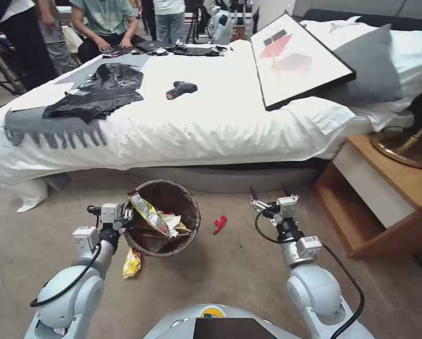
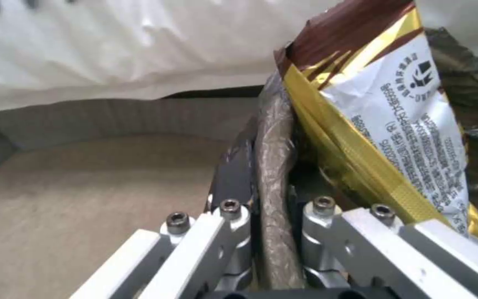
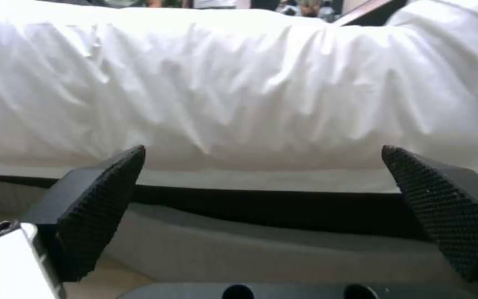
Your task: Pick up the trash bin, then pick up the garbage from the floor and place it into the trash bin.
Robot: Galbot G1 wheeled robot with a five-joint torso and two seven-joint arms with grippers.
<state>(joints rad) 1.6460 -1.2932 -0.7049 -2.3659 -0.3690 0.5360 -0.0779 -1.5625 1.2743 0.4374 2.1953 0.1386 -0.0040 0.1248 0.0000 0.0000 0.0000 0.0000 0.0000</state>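
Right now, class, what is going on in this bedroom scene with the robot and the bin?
The robot is clearing litter beside a bed. Its left gripper is clamped on the rim of the trash bin, which already holds a yellow snack wrapper and other scraps. The right gripper hangs open and empty in front of the bed. A red scrap lies on the floor between bin and right gripper, and another yellow wrapper lies beside the bin, nearer the robot.

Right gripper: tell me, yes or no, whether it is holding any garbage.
No: the right gripper has its jaws wide apart with nothing between them, only the bed beyond.
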